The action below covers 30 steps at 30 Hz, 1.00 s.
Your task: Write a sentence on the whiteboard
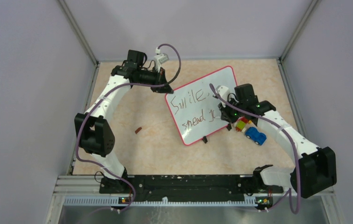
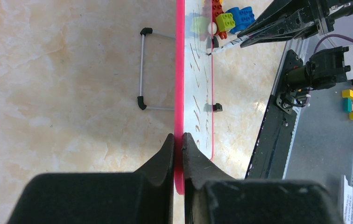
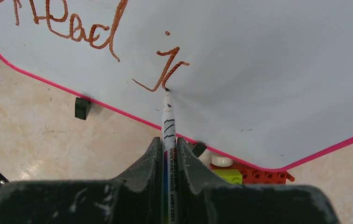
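The whiteboard (image 1: pixel 202 105) with its red-pink rim stands tilted on the table's middle right. The sentence (image 1: pixel 194 106) on it reads "Smile," over "spread j" in brownish-red. My left gripper (image 1: pixel 164 88) is shut on the board's far left corner; the rim (image 2: pixel 179 93) runs between its fingers (image 2: pixel 178 140). My right gripper (image 1: pixel 224 113) is shut on a white whiteboard marker (image 3: pixel 168 135). The marker tip touches the board (image 3: pixel 258 70) at the "j" (image 3: pixel 165 70). The board's surface also shows edge-on in the left wrist view (image 2: pixel 198 88).
A pile of toy bricks (image 1: pixel 243 124) and a blue toy car (image 1: pixel 256 136) lie just right of the board, under my right arm. A small brown piece (image 1: pixel 138 130) lies on the table left of the board. The board's wire stand (image 2: pixel 143 70) rests behind it.
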Each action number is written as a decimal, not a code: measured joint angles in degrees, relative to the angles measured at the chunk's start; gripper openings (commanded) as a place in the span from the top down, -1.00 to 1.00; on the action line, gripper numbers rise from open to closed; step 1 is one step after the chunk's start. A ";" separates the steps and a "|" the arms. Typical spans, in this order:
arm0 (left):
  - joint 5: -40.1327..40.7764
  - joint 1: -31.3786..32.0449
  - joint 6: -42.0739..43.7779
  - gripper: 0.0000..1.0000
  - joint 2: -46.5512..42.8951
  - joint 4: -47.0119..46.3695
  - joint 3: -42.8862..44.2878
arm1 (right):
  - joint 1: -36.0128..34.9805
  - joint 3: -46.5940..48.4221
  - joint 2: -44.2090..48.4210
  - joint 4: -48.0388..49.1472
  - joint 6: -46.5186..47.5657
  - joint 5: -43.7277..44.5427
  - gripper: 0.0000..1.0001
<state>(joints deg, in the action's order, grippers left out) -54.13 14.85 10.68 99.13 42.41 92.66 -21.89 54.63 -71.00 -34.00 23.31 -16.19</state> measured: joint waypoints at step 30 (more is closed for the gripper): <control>0.00 0.00 0.00 1.00 0.00 0.02 0.00 | -0.94 3.65 0.22 1.01 -0.42 0.68 1.00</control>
<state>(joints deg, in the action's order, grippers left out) -54.13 14.85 10.68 99.13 42.44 92.66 -22.83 58.28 -70.78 -32.99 22.90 -15.51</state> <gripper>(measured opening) 0.090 0.096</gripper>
